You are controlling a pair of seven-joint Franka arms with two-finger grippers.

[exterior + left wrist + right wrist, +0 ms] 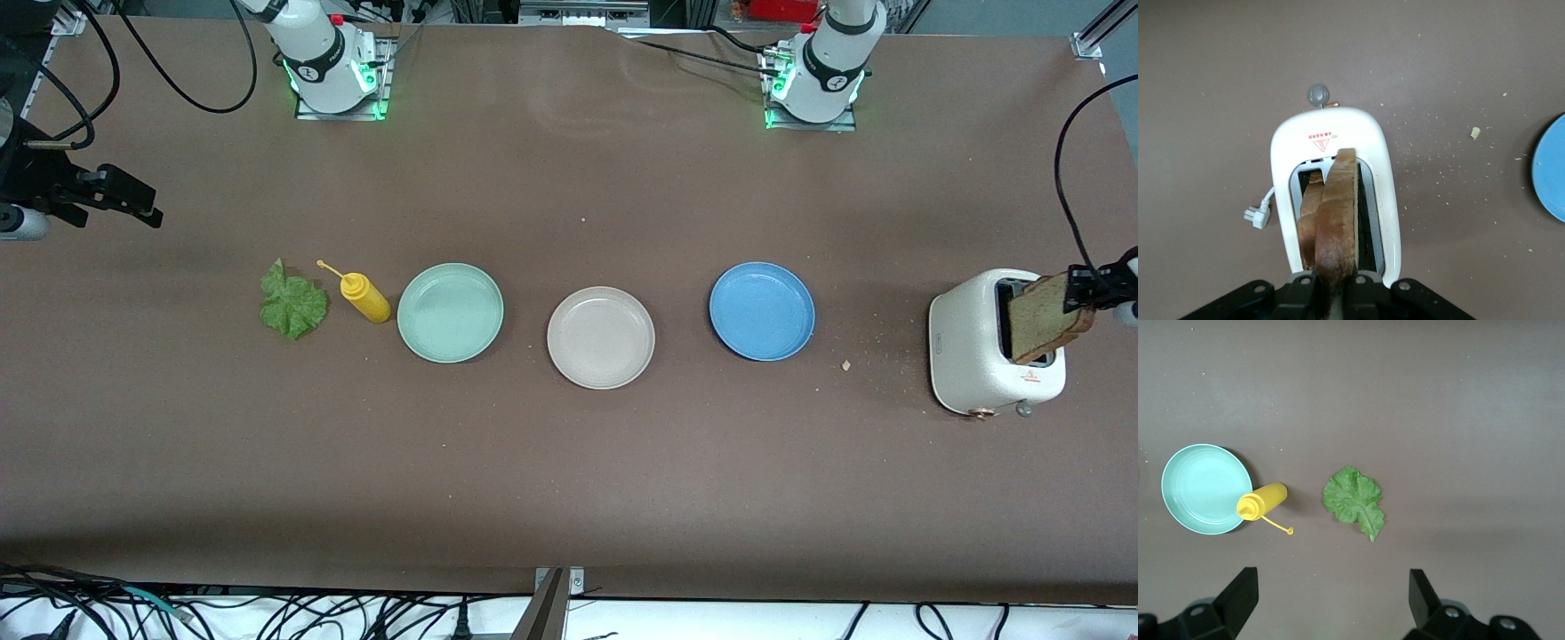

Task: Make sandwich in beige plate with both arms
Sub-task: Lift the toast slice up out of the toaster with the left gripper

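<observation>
At the left arm's end of the table, my left gripper (1083,289) (1331,283) is shut on the crust of a brown bread slice (1049,316) (1338,207). The slice stands tilted, its lower end in the slot of a white toaster (973,356) (1385,173). A second slice (1309,203) sits lower in the same toaster. The beige plate (600,338) lies bare at the table's middle. A green lettuce leaf (292,304) (1353,500) lies flat toward the right arm's end. My right gripper (124,197) (1331,597) waits open above the table there, holding nothing.
A yellow squeeze bottle (364,298) (1261,501) lies between the lettuce and a mint-green plate (450,312) (1205,487). A blue plate (762,311) (1551,167) sits between the beige plate and the toaster. Crumbs are scattered near the toaster, and its plug (1257,215) lies beside it.
</observation>
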